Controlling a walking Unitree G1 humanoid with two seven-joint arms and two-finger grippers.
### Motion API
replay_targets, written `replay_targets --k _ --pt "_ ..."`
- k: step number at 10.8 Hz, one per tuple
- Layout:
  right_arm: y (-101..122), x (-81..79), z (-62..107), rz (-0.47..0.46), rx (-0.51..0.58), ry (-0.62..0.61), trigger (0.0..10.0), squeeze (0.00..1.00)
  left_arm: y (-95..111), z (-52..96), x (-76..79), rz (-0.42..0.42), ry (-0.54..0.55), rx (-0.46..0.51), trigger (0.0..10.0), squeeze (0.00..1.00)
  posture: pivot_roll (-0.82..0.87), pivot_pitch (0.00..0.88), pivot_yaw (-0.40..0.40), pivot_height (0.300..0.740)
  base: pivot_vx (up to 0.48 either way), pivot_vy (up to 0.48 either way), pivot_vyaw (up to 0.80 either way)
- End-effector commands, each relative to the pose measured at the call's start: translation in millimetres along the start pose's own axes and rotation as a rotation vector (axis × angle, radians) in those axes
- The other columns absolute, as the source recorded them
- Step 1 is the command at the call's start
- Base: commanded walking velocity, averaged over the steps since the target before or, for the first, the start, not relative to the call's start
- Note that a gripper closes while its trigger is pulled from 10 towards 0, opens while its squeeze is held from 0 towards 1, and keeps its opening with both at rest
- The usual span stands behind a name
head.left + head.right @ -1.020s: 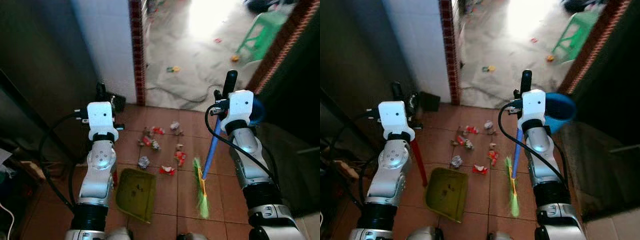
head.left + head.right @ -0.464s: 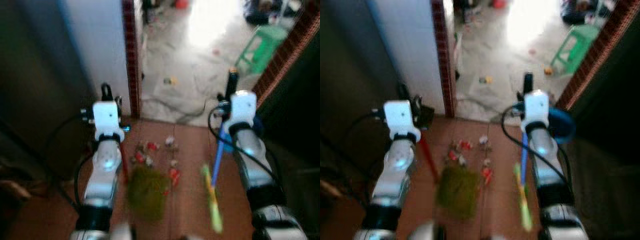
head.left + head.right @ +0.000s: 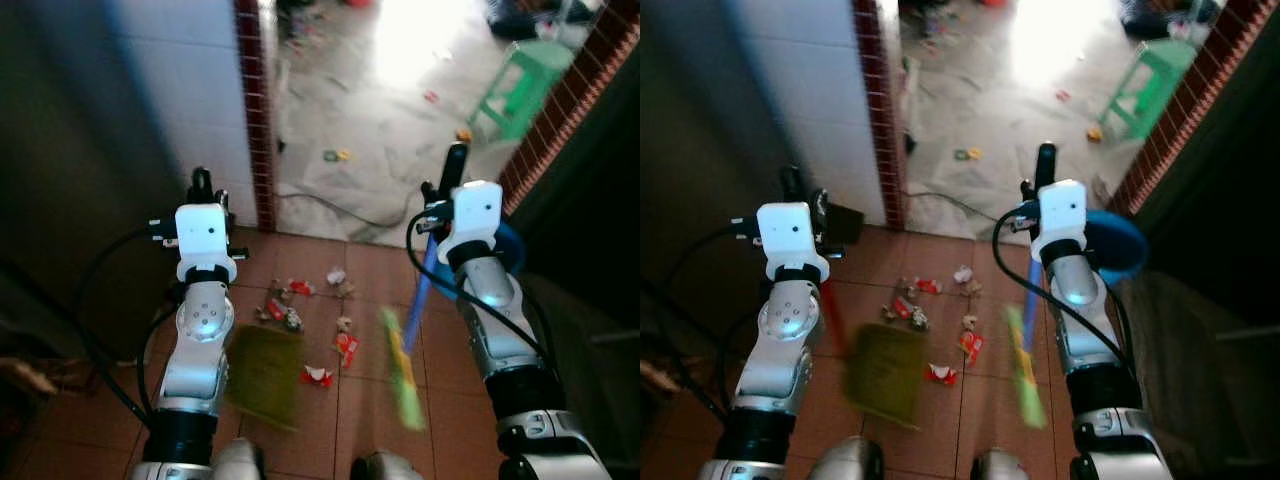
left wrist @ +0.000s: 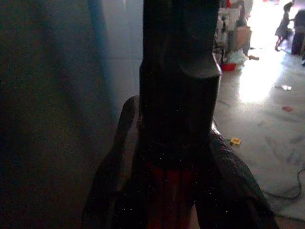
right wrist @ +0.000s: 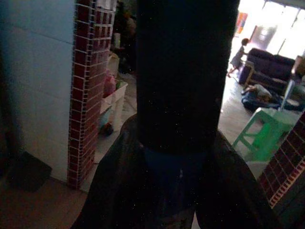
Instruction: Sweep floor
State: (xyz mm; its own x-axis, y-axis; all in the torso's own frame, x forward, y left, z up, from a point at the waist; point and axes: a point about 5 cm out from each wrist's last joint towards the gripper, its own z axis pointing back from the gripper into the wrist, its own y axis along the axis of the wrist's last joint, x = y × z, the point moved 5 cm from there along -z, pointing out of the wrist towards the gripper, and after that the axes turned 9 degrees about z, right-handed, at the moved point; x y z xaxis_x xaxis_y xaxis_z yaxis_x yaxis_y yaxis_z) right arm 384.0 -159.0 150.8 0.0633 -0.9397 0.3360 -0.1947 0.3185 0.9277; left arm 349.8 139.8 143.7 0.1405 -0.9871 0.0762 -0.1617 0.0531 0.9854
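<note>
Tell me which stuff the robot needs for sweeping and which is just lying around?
For sweeping:
- broom, blue handle in right claw
- dustpan, red handle in left claw
- scraps on the tiles

Just lying around:
- green stool
- cable
- blue bowl
- sofa

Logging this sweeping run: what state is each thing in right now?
Left tool: shut on the red dustpan handle.
Right tool: shut on the blue broom handle.
Dustpan: just above the tiles, blurred.
Broom head: low, blurred.
Litter: scattered, unswept.
Green stool: upright.
</note>
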Motion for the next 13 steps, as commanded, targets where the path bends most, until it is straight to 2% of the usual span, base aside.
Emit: replay_targets --k 1,7,9,13 --pt "10 5.3 -2.5 0.010 0.035 -0.009 10.0 0.00 15 -2.8 3.8 0.000 -0.008 0.062 10.0 0.00 0.03 0.061 -0.048 0.740 0.000 0.000 0.00" --pt "9 3.8 -3.1 0.012 0.039 -0.005 10.0 0.00 17 -4.2 3.2 -0.016 -0.001 0.072 10.0 0.00 0.03 0.044 -0.043 0.740 0.000 0.000 0.00" --pt "10 3.4 -3.0 0.015 0.040 -0.001 10.0 0.00 18 -3.6 3.4 -0.017 0.005 0.074 10.0 0.00 0.03 0.050 -0.051 0.740 0.000 0.000 0.64" --pt "10 2.1 -0.7 0.003 0.041 0.000 10.0 0.00 13 -2.3 -6.7 -0.045 0.047 0.065 10.0 0.00 0.02 0.059 -0.044 0.740 0.000 0.000 0.68"
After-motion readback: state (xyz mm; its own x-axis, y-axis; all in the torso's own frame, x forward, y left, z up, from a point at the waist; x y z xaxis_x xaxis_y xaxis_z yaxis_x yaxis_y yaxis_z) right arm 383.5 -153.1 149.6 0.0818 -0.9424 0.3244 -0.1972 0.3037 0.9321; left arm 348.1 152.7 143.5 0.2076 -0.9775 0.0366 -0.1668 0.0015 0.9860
